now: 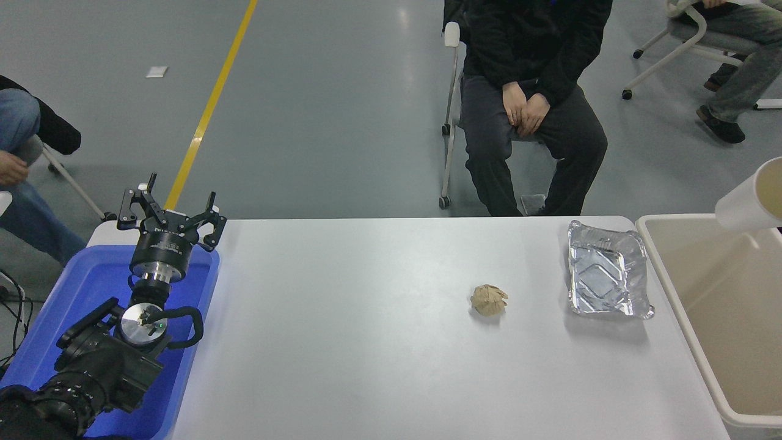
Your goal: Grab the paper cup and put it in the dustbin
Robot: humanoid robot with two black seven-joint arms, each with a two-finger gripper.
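The paper cup [748,198] hangs in the air at the picture's right edge, tilted on its side with its cream inside turned toward the right and partly cut off by the frame. It sits above the far end of the dustbin [663,269], clear of the rim and not touching it. The right gripper is out of view past the edge, so what holds the cup — and how far that claw is spread — cannot be told.

The dustbin stands against the right end of the white table [379,342], and the part of its inside that shows is bare. On the table, a silver foil tray [606,270] lies just beside the dustbin's near wall, and a crumpled tan paper ball [489,300] rests to the left of the tray, apart from it.

The left gripper [172,211] is parked at the lower left over the blue tub [91,287], its fingers spread wide and holding nothing. A person sits on a chair beyond the table's far edge, hands folded in the lap.
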